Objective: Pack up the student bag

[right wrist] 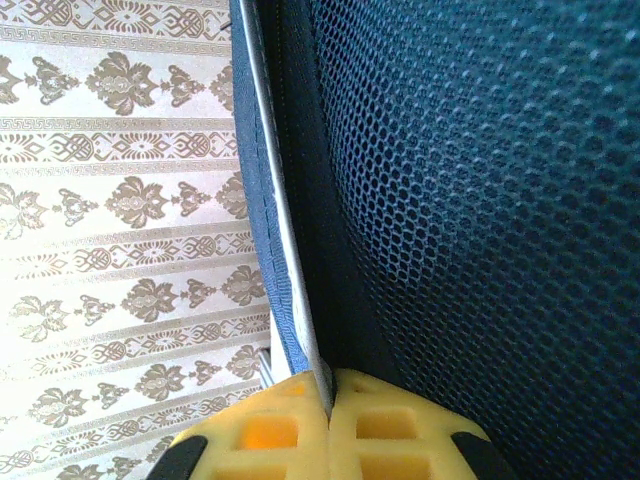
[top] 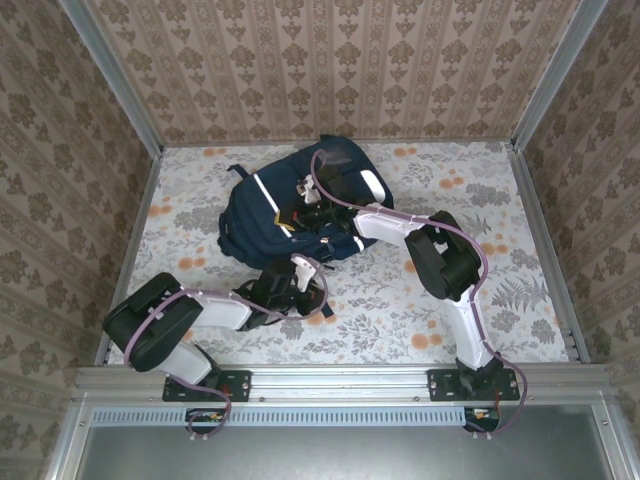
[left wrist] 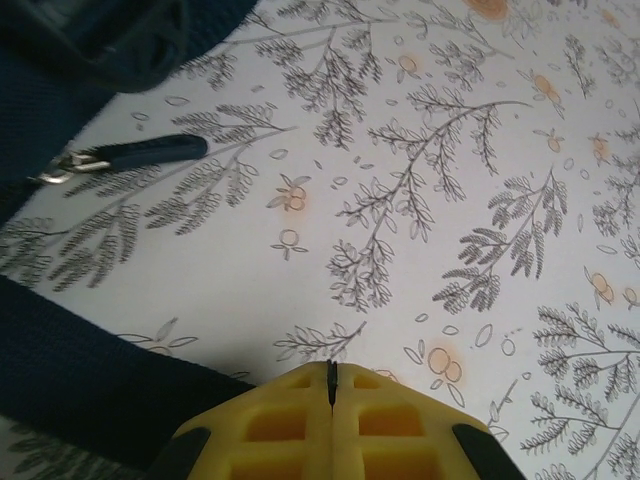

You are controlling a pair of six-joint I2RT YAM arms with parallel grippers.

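Observation:
The student bag [top: 262, 200], navy with white stripes, lies at the back middle of the table. My right gripper [top: 303, 211] reaches onto its top. In the right wrist view that gripper [right wrist: 328, 395] is shut on a thin pale-edged seam of the bag [right wrist: 290, 300], with navy mesh [right wrist: 480, 200] to its right. My left gripper [top: 312, 292] sits low by the bag's near edge. Seen from the left wrist, the left gripper [left wrist: 331, 372] is shut over the floral cloth with nothing seen in it. A dark strap [left wrist: 70, 370] lies to its left and a zipper pull [left wrist: 140, 154] farther out.
The table [top: 480, 300] wears a floral cloth and is closed in by wallpapered walls [top: 330, 60] at the back and both sides. A metal rail [top: 340, 380] runs along the near edge. Bare cloth [left wrist: 450, 200] stretches ahead of the left gripper.

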